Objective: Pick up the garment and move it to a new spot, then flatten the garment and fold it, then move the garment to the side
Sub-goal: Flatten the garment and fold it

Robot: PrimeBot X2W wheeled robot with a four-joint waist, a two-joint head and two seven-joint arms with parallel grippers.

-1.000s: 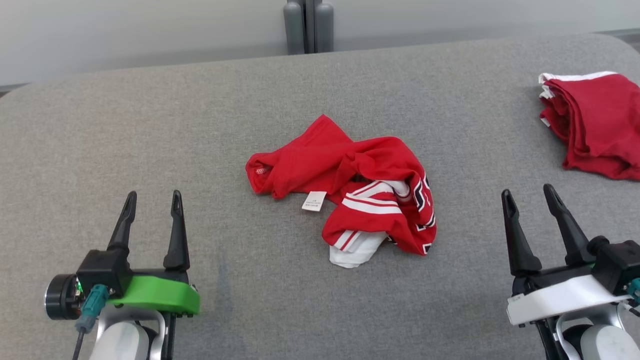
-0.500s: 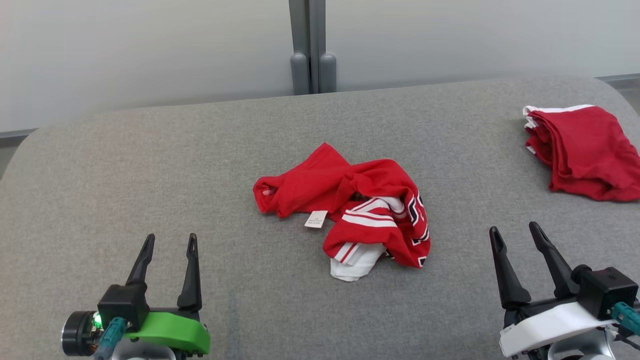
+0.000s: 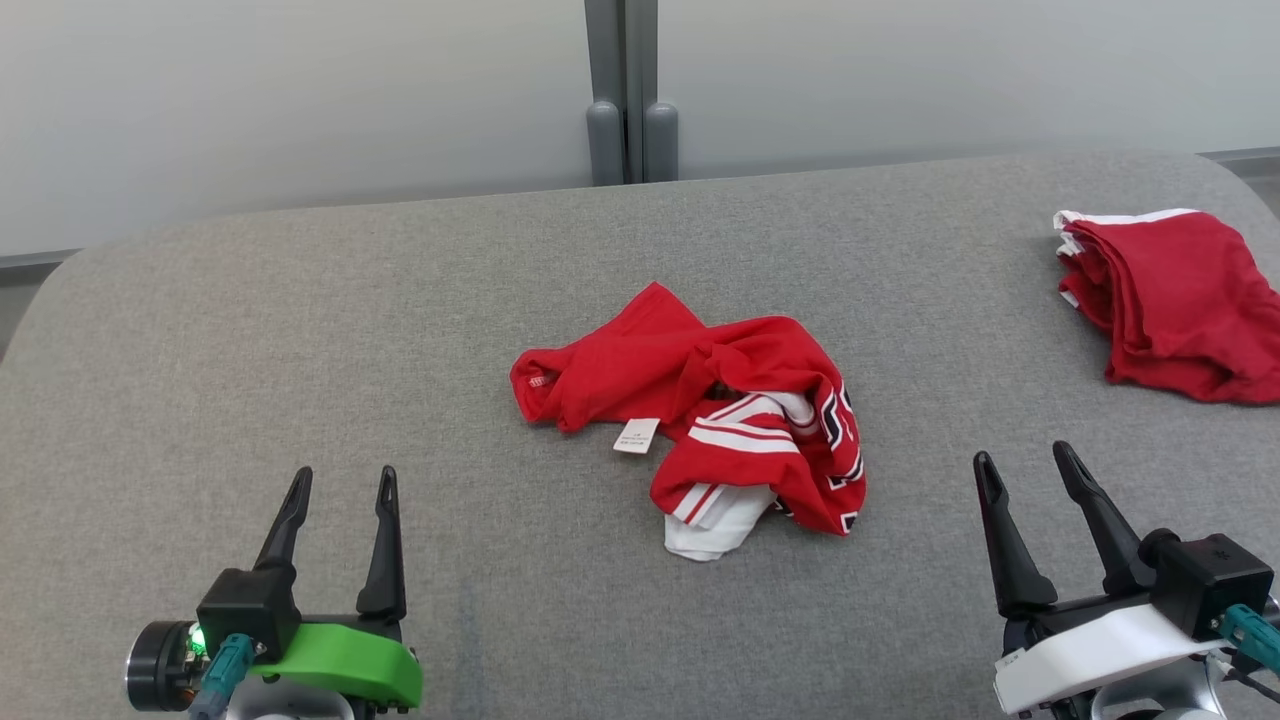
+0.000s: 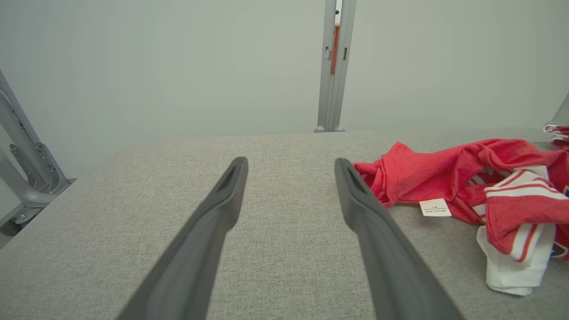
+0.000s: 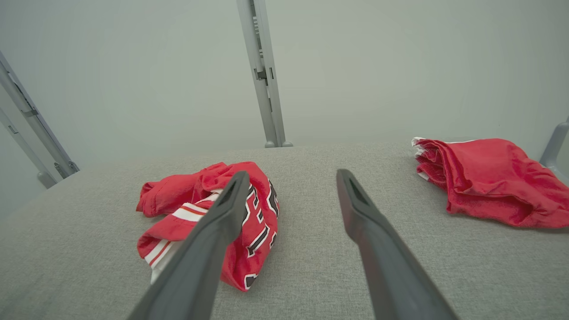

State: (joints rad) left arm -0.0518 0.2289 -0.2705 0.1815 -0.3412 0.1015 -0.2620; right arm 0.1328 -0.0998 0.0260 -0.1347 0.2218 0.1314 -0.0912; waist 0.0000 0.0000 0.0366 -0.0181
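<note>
The grey fabric-covered worktop [image 3: 300, 330] carries two items. A folded red garment [image 3: 1180, 300] lies at its far right edge. The task's garment, a crumpled red jersey [image 3: 700, 380] with white stripes, lies at the centre, well apart from both claws. The left claw [image 3: 342, 475] and right claw [image 3: 1020, 455] stand near left and near right, fingers spread, holding nothing. A white label [image 3: 637, 435] shows at the jersey's near edge. Judged step: the first pick-up, not yet begun. The next move calls for reaching inward and pinching a raised fold.

Head above, wrists low; common garment [image 3: 640, 365]
</note>
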